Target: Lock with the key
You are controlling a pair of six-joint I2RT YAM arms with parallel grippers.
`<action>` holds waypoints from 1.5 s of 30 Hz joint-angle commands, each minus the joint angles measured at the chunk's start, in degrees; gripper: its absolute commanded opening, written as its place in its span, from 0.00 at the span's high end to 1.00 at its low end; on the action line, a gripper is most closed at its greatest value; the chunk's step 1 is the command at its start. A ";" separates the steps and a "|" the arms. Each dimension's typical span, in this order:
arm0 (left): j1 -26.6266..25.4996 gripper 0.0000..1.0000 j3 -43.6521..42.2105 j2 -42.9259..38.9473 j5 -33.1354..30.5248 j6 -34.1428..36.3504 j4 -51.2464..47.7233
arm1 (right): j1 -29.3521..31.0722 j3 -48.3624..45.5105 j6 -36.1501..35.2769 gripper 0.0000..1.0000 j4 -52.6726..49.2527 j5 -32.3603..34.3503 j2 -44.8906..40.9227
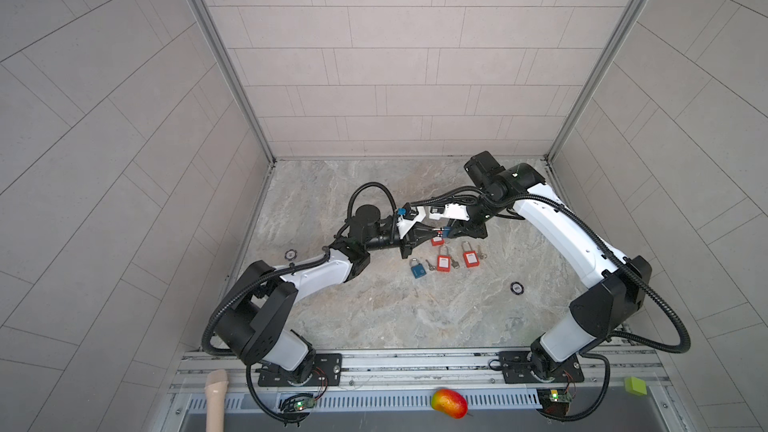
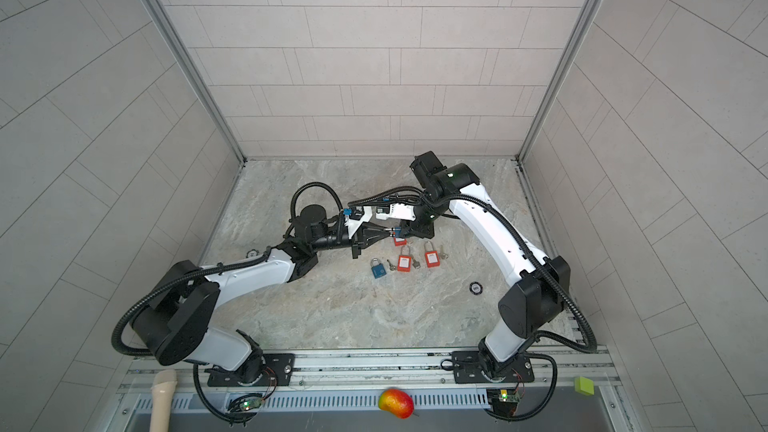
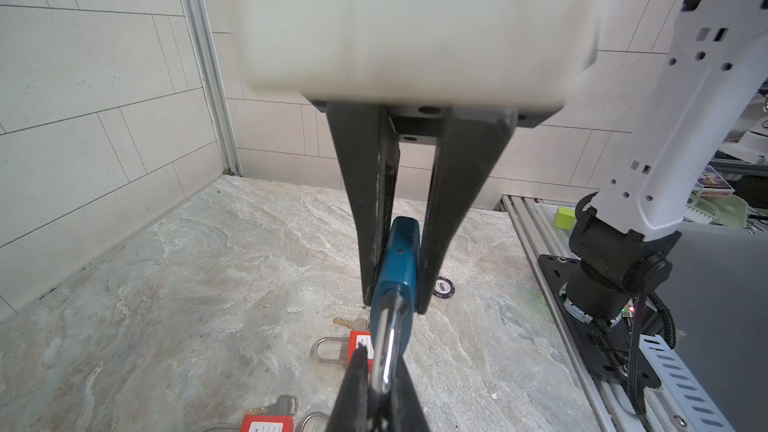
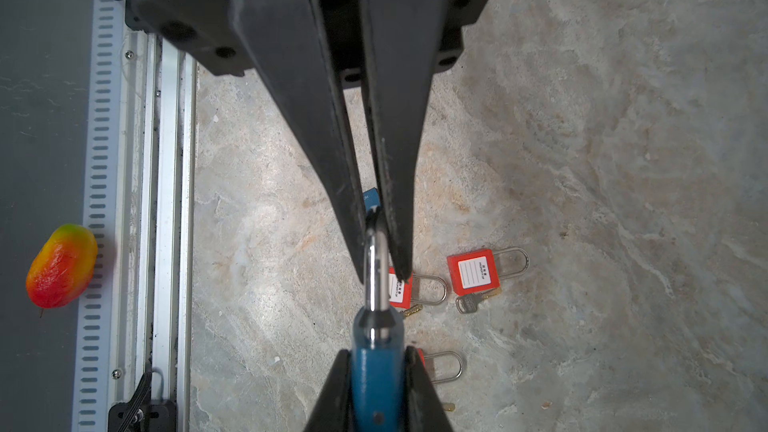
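Note:
A blue padlock [image 3: 399,259] hangs above the table between both grippers. My right gripper [image 4: 376,353] is shut on its blue body [image 4: 376,384]. My left gripper [image 3: 380,367] is shut on its silver shackle [image 3: 384,347], meeting the right gripper head-on. In both top views the two grippers [image 1: 435,229] [image 1: 448,231] meet at the padlock over the middle of the table. No key shows in the held padlock. A key [image 1: 431,267] lies beside a second blue padlock [image 1: 418,270], and another key [image 4: 469,303] lies by a red padlock [image 4: 473,272].
Three red padlocks [image 1: 444,263] [image 1: 470,258] [image 1: 436,239] lie on the marble table, one right under the grippers. Poker chips [image 1: 291,254] [image 1: 517,288] sit left and right. A mango [image 1: 449,403], a green block [image 1: 635,385] and a beige handle [image 1: 217,396] rest by the front rail.

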 commanded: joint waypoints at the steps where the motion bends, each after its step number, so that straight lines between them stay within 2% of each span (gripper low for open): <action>1: -5.53 1.00 3.39 0.75 2.66 0.71 2.17 | 3.11 1.47 2.98 1.00 16.70 -17.75 0.50; 7: -6.23 1.00 4.07 2.13 1.98 -2.92 7.75 | 3.47 0.19 5.08 1.00 19.85 -17.80 0.42; 14: -6.36 1.00 5.48 3.52 4.15 -7.15 10.17 | 5.12 -2.67 2.47 1.00 22.18 -12.19 -0.99; 18: -6.49 1.00 5.69 3.50 4.20 -8.08 10.75 | 5.55 -5.82 3.71 1.00 27.33 -10.50 -3.04; 27: -8.87 1.00 5.48 2.56 2.04 -0.55 9.05 | 4.53 -3.02 9.29 1.00 28.24 -16.93 -1.67; 30: -9.56 1.00 5.02 1.09 1.03 3.62 5.33 | 3.85 -2.52 8.66 1.00 26.90 -20.69 -1.13; 33: -10.41 1.00 5.36 -0.46 0.46 8.09 0.40 | 3.74 -1.75 7.32 1.00 25.03 -21.66 -0.33; 36: -10.64 1.00 5.37 -1.01 0.68 8.29 -1.56 | 3.81 -1.38 5.69 1.00 24.25 -21.29 -0.07; 45: -5.68 1.00 3.87 -3.31 2.00 -0.18 2.06 | 3.12 -1.86 0.00 1.00 16.06 -11.43 -1.77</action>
